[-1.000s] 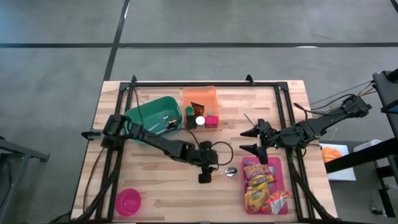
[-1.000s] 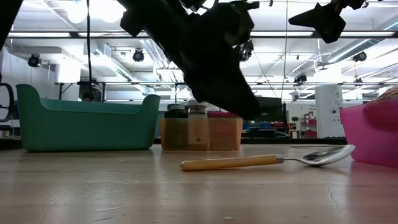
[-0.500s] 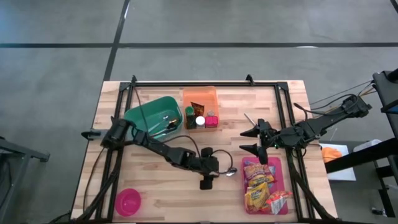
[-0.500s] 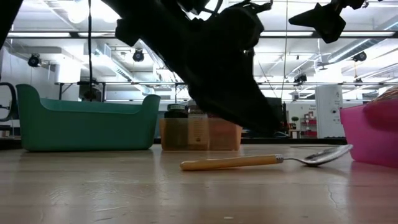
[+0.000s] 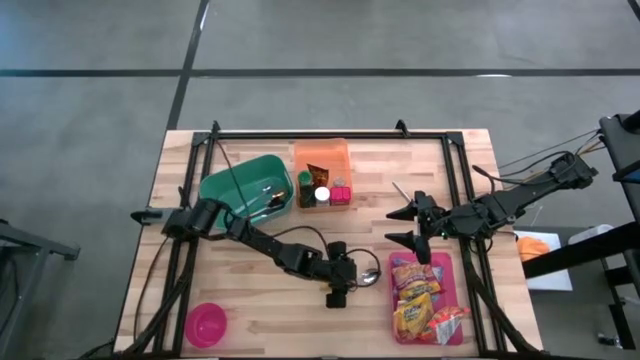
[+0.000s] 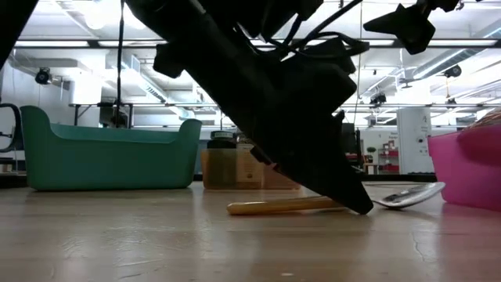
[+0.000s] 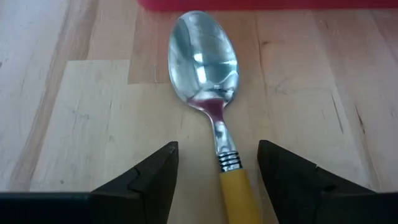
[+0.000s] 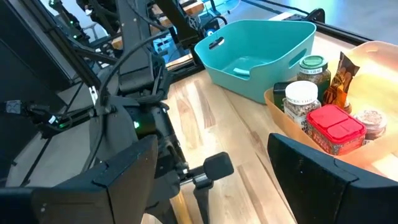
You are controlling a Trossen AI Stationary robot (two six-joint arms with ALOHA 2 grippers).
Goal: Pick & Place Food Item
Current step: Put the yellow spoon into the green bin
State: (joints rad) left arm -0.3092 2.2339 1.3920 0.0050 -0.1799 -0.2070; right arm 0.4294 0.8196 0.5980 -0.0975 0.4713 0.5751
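A spoon (image 7: 204, 59) with a yellow handle (image 7: 236, 194) lies flat on the wooden table (image 5: 260, 310), left of a pink tray (image 5: 452, 262) that holds snack packets (image 5: 416, 292). My left gripper (image 7: 217, 155) is open and low over the spoon (image 5: 364, 277). Its two fingers stand on either side of the handle's neck without touching it. In the low view its fingers (image 6: 356, 205) reach down to table height in front of the handle (image 6: 266, 206). My right gripper (image 5: 398, 226) hangs open, high above the table beside the tray's far end.
A teal bin (image 5: 247, 185) and an orange bin with jars and spice tins (image 5: 322, 172) stand at the far side. A pink bowl (image 5: 207, 325) sits at the near left corner. A black frame (image 5: 330, 133) runs round the table.
My left gripper has sunk toward the table and gone toward its near edge, coming down over the spoon's handle. The spoon has not moved.
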